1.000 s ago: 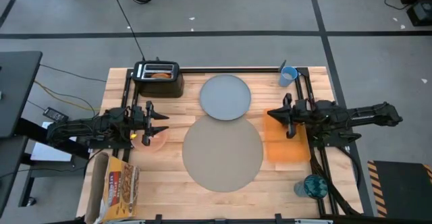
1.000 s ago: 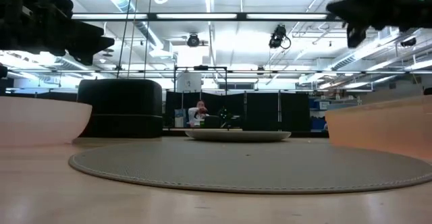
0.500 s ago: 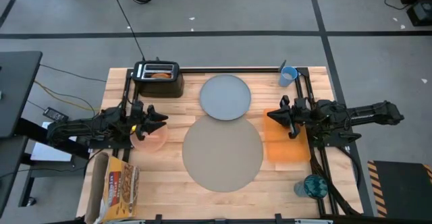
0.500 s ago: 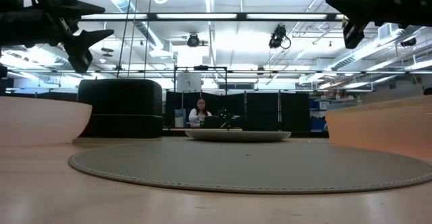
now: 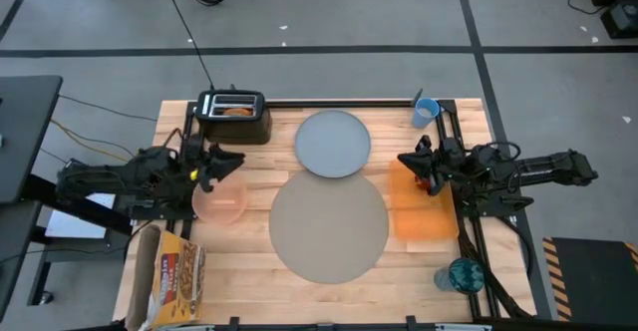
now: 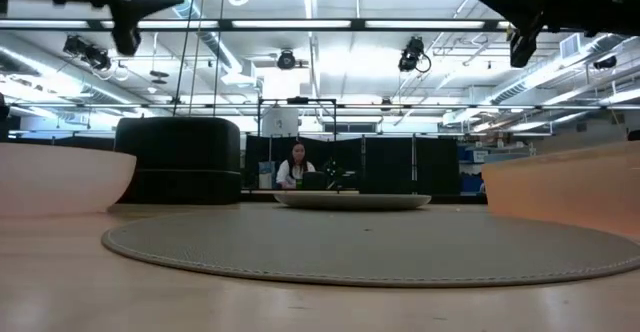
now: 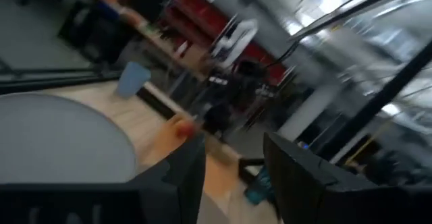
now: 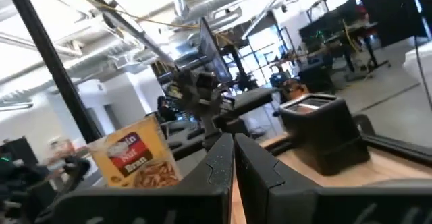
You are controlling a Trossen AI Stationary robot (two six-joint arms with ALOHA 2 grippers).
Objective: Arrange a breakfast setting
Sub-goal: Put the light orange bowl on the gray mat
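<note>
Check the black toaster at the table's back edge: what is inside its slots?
In the high view, the black toaster has something orange-brown, seemingly a bagel, in a slot. How deep it sits is hidden by the toaster's body.

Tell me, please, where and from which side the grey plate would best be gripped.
Probably by its thin rim. The grey plate lies flat behind the tan placemat, so a gripper could come from above at the bare left or right edge, one finger slipping under the lip.

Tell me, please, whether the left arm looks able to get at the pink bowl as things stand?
Probably yes: the left gripper is part open high above the bowl's back edge, which sits uncovered on the table with nothing between them.
</note>
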